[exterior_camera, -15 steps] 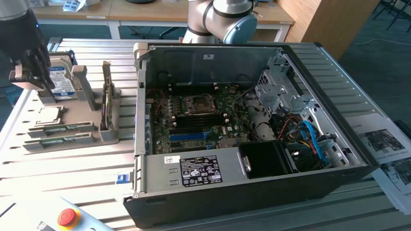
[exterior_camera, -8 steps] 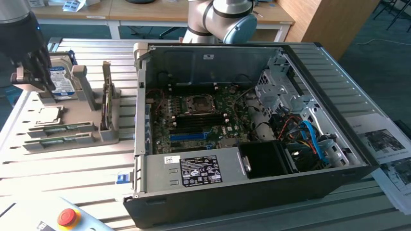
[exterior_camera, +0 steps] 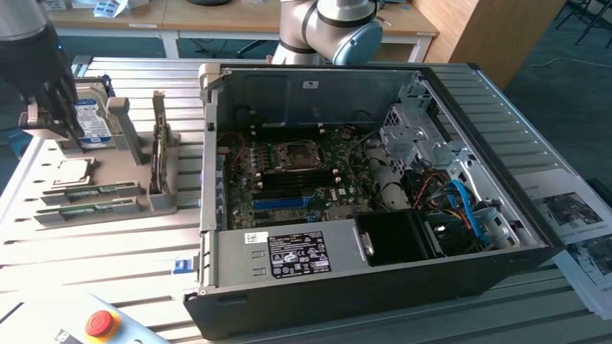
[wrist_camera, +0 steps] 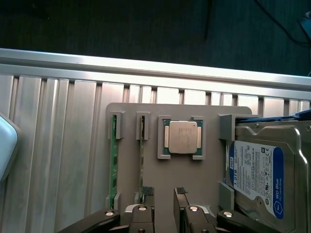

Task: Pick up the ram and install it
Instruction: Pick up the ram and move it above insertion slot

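Two thin green sticks stand on edge in a grey holder (wrist_camera: pixel 146 116). The ram (wrist_camera: pixel 142 155) is the one nearer the CPU (wrist_camera: pixel 182 137), and a second similar stick (wrist_camera: pixel 115 160) lies beside it. My gripper (wrist_camera: pixel 164 194) hovers over the holder, open, with nothing between its fingers. One fingertip (wrist_camera: pixel 147 192) lines up with the end of the ram in the wrist view, but is well above it. In the exterior view my gripper (exterior_camera: pixel 50 130) hangs at the far left above the holder, where the ram (exterior_camera: pixel 93 191) lies. The blue motherboard slots (exterior_camera: pixel 282 203) sit inside the open PC case (exterior_camera: pixel 383 279).
A blue-labelled hard drive (wrist_camera: pixel 257 170) stands in the holder beside the CPU. A second grey stand (exterior_camera: pixel 158 154) is on the holder's side nearest the case. A red stop button (exterior_camera: pixel 100 324) sits near the front. Papers (exterior_camera: pixel 583 222) lie at the exterior view's right on the ribbed aluminium table (exterior_camera: pixel 105 251).
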`<state>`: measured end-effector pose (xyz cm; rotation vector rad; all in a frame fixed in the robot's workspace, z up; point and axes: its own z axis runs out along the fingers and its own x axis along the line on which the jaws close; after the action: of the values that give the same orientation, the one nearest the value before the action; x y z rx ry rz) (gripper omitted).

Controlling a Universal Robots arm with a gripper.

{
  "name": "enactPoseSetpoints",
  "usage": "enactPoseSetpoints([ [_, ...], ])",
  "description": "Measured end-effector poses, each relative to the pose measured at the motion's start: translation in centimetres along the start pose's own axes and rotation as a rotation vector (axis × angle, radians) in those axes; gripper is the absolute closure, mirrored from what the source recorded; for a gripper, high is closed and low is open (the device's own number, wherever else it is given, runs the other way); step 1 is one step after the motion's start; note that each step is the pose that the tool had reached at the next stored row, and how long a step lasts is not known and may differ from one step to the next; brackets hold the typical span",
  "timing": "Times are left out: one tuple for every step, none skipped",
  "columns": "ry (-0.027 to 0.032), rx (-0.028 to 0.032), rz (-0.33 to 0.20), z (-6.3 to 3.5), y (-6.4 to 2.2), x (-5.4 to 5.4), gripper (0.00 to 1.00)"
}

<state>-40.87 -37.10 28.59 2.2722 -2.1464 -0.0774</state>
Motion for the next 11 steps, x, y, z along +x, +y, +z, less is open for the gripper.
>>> enactPoseSetpoints([
  [0.0001, 0.0, 0.0, 0.1, 0.0, 0.0, 0.7],
  [0.0001, 0.0, 0.0, 0.22, -0.01, 0.0, 0.7],
  [0.0, 0.0, 0.0, 0.34, -0.01, 0.0, 0.7],
  [0.0001, 0.0, 0.0, 0.46, -0.02, 0.0, 0.7],
  [0.0, 0.0, 0.0, 0.58, -0.03, 0.0, 0.7],
  [0.0, 0.0, 0.0, 0.7, -0.03, 0.0, 0.7],
  [0.0, 0.0, 0.0, 0.82, -0.04, 0.0, 0.7],
  [0.0001, -0.0001, 0.0, 0.93, -0.04, 0.0, 0.7],
  [0.0001, -0.0001, 0.0, 1.06, -0.05, 0.0, 0.7],
  [0.0, -0.0001, 0.0, 1.18, -0.05, 0.0, 0.7],
  [0.0001, 0.0, 0.0, 1.29, -0.06, 0.0, 0.7],
])
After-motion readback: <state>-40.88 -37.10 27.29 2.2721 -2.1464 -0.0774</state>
